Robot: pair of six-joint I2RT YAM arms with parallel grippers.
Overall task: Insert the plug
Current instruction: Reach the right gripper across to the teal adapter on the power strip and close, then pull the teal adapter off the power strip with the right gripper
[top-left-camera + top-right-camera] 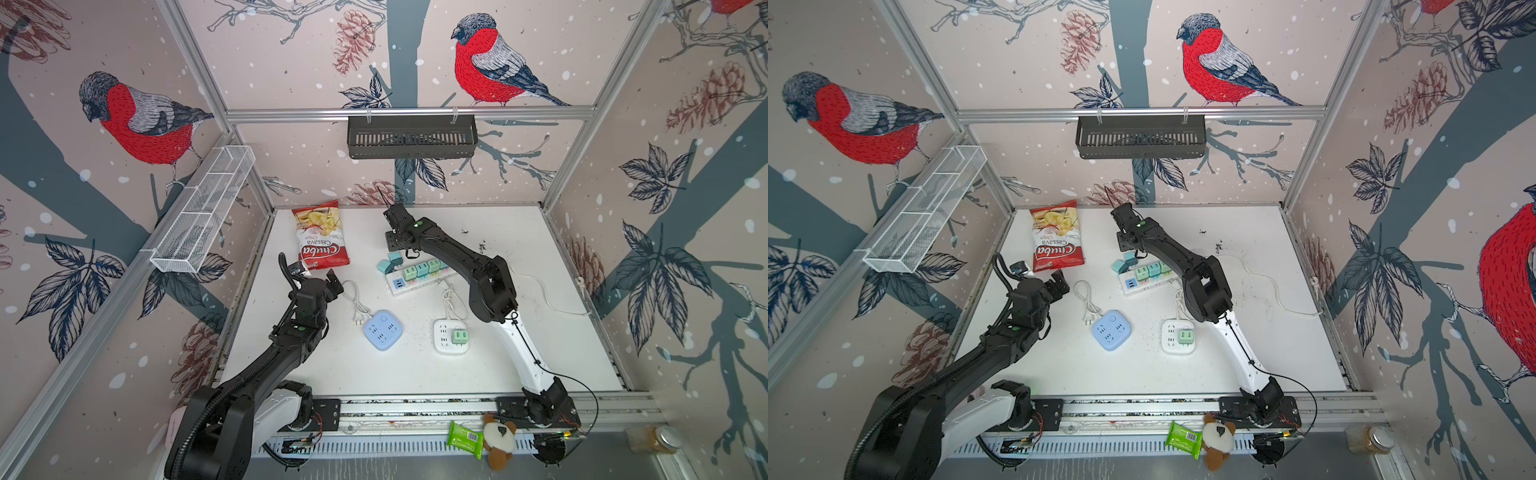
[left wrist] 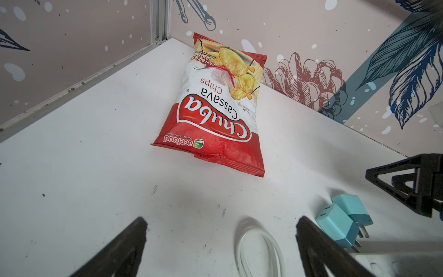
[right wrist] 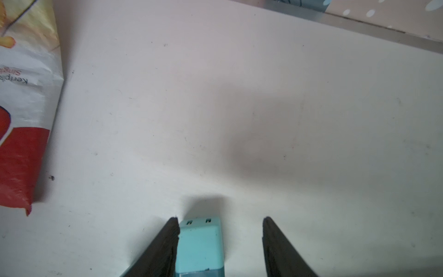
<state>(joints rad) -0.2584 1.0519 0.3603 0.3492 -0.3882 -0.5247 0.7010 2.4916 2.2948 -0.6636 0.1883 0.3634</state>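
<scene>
A teal plug (image 3: 200, 247) lies on the white table below the fingers of my right gripper (image 3: 221, 219). One finger lines up with its side and a clear gap remains at the other finger. In both top views this gripper (image 1: 395, 248) (image 1: 1127, 248) points down over two loose teal plugs (image 1: 388, 262) (image 1: 1121, 264) at the left end of a white power strip (image 1: 415, 284) (image 1: 1144, 286), which carries several pastel plugs. My left gripper (image 1: 333, 280) (image 2: 220, 220) hangs open and empty over a white cable loop (image 2: 259, 242).
A red chips bag (image 1: 320, 239) lies at the back left. A blue socket cube (image 1: 382, 330) and a white socket cube (image 1: 442, 345) holding a green plug (image 1: 459, 336) sit in the middle, with white cords trailing around them. Wall baskets hang above.
</scene>
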